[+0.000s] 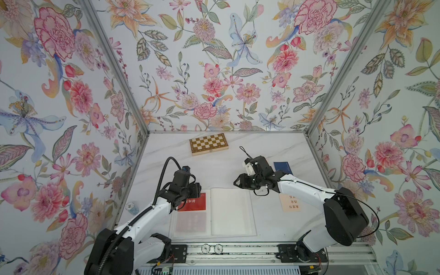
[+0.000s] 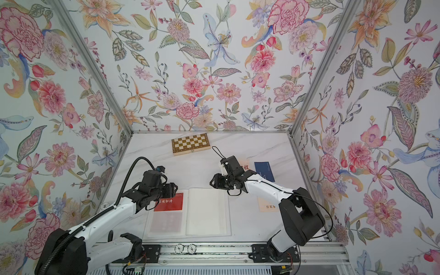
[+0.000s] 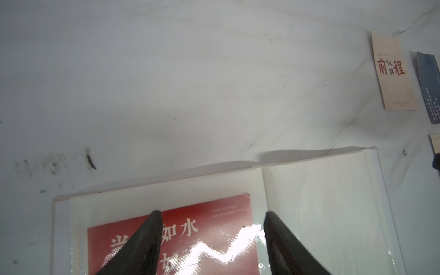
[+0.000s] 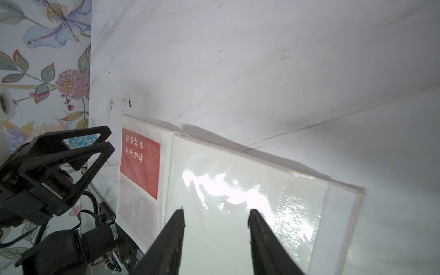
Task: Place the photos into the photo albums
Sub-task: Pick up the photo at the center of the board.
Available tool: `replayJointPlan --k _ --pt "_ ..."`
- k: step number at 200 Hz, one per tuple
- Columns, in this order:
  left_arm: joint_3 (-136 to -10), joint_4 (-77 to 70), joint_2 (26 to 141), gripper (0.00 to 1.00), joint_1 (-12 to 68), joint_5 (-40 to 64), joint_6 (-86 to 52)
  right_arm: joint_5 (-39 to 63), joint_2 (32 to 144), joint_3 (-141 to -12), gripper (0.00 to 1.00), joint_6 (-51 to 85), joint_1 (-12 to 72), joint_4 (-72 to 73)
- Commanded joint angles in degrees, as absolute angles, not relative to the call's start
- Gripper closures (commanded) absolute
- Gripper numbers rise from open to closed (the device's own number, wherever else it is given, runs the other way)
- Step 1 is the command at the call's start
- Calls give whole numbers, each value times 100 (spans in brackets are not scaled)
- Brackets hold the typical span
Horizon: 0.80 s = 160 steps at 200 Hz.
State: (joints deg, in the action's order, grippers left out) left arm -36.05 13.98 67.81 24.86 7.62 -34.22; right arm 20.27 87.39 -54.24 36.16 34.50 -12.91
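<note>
The white photo album [image 1: 232, 214] lies open on the table near the front. A red photo [image 1: 195, 204] with white Chinese text sits inside the top sleeve of its left page; in the left wrist view the glossy sleeve covers the red photo [image 3: 214, 221]. My left gripper [image 3: 212, 213] hovers open over it, holding nothing. My right gripper [image 4: 217, 210] is open and empty above the right page [image 4: 297, 202]. Loose photos lie to the right of the album: a cream photo [image 1: 291, 202], a navy photo [image 1: 283, 166], and another cream photo [image 3: 392, 71].
A checkered chessboard box [image 1: 208, 143] lies at the back of the marble table. A small roll [image 1: 132, 207] stands by the left wall. Floral walls enclose three sides. The arms' mounting rail [image 1: 238, 252] runs along the front edge.
</note>
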Motion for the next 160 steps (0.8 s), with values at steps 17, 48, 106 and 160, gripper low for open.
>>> replayJointPlan --k 17,48,106,160 --pt "-4678 1098 7841 34 3118 590 -3350 1730 8347 -5116 54 3222 2635 -1541" --pt "-5696 1007 8868 34 3533 713 -3365 1489 8282 -4973 54 3015 1960 -1608" --pt "-7722 1050 10742 44 3982 1132 -3386 1274 8561 -4923 55 2751 1151 -1545" --pt "-9145 1151 12082 47 4153 1653 -3375 924 9037 -5183 55 2710 885 -1355"
